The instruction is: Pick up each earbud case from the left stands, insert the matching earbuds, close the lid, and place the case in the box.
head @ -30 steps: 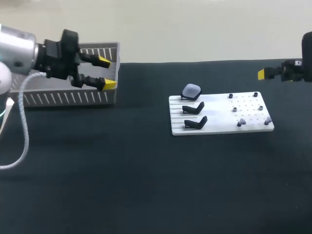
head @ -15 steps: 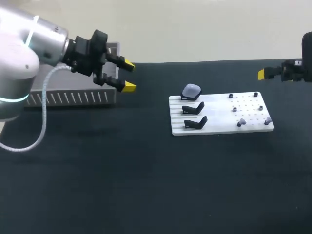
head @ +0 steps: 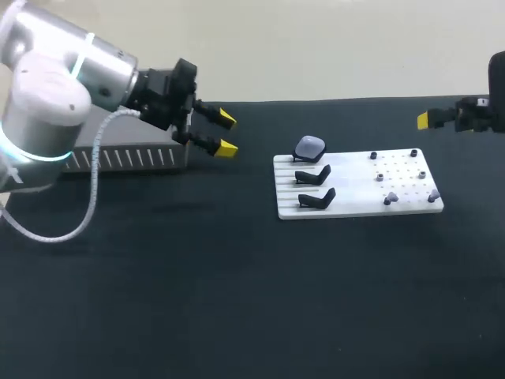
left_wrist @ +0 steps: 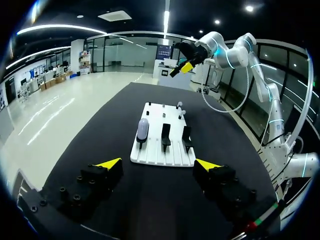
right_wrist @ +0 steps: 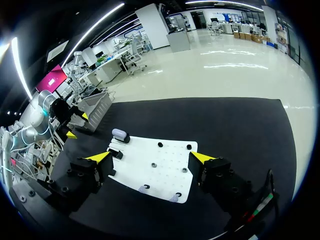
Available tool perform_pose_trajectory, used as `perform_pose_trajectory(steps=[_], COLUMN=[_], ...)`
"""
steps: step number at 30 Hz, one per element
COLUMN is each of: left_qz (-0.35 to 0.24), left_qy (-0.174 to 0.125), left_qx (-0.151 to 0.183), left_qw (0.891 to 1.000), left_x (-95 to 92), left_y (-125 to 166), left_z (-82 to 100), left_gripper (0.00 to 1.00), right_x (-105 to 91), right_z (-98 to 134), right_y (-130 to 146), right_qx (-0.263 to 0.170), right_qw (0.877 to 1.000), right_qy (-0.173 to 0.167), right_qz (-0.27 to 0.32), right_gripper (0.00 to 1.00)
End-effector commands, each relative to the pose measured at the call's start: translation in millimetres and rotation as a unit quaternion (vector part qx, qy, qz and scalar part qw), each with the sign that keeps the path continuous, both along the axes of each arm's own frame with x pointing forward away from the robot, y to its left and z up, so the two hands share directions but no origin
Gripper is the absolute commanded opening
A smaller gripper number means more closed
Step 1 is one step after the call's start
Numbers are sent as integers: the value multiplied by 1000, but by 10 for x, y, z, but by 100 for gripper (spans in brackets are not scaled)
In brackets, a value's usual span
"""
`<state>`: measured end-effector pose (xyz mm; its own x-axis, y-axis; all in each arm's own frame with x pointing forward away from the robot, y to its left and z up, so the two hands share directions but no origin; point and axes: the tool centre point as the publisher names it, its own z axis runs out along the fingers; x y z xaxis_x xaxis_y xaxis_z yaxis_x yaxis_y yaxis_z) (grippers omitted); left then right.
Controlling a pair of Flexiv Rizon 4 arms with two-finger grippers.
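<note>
Left gripper (head: 223,133) wide open, empty; earbud case (head: 310,146) at its 3 o'clock; low approach probably clips neighbouring stand (head: 313,175).

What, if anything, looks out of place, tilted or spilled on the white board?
Nothing looks spilled, tilted or damaged. The one uneven thing: on the white board, only the far stand holds an earbud case; the two nearer stands are empty.
</note>
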<state>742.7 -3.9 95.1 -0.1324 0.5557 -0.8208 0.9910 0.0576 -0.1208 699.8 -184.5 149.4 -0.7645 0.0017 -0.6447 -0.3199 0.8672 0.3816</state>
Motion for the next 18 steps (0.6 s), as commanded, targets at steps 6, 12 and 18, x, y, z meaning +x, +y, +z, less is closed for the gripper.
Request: perform_pose_trajectory(steps=[6, 12, 18], left_qz=[-16, -19, -24], left_qy=[-2, -7, -8], left_qx=[-1, -4, -7], left_qw=[1000, 1000, 1000], left_x=[73, 108, 148], left_y=[-246, -380, -500], left_z=[-108, -172, -241], left_gripper=[100, 100, 100], right_x=[-3, -3, -3], right_z=[2, 2, 2], right_y=[-1, -1, -1], right_qx=[0, 0, 0], right_qw=[1000, 1000, 1000], right_qy=[0, 0, 0], right_qz=[0, 0, 0], right_gripper=[100, 100, 100])
